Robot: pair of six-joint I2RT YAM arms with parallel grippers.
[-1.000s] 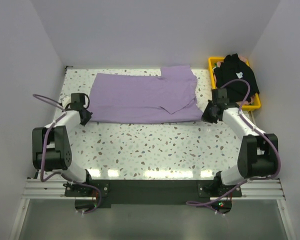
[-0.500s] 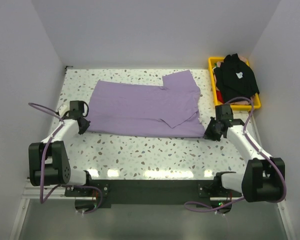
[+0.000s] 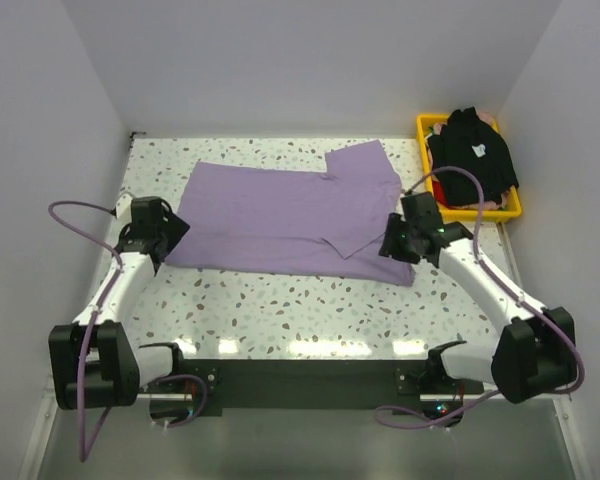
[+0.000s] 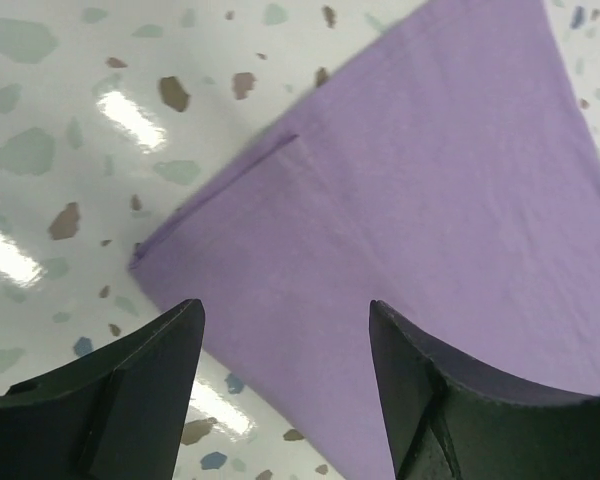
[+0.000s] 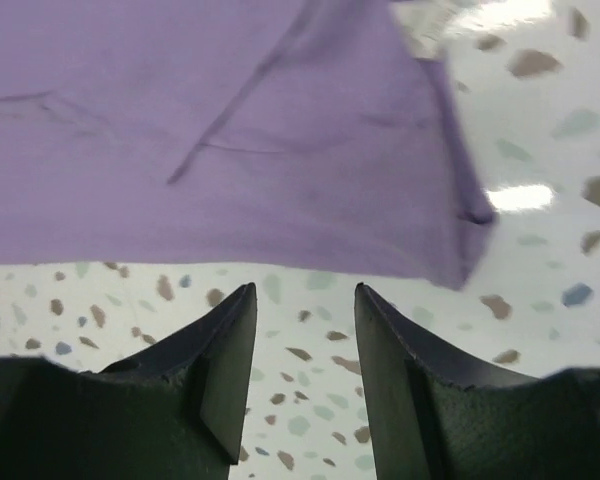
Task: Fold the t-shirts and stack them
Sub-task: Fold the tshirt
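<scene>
The lavender-purple t-shirt lies flat and folded on the speckled table, one flap turned over near its right end. My left gripper hangs open over the shirt's near left corner, nothing between its fingers. My right gripper is open too, above the near right corner, its fingertips over the cloth just inside its near edge. The black t-shirt with a small white chest mark is heaped in the yellow basket at the back right.
White walls close in the table on the left, back and right. The yellow basket sits against the right wall, just behind my right arm. A purple cable loops off each arm.
Both grippers have opened and let go of the purple shirt's near edge, which now lies on the table. The right gripper moved left over the shirt's corner; the left gripper rose a little.
</scene>
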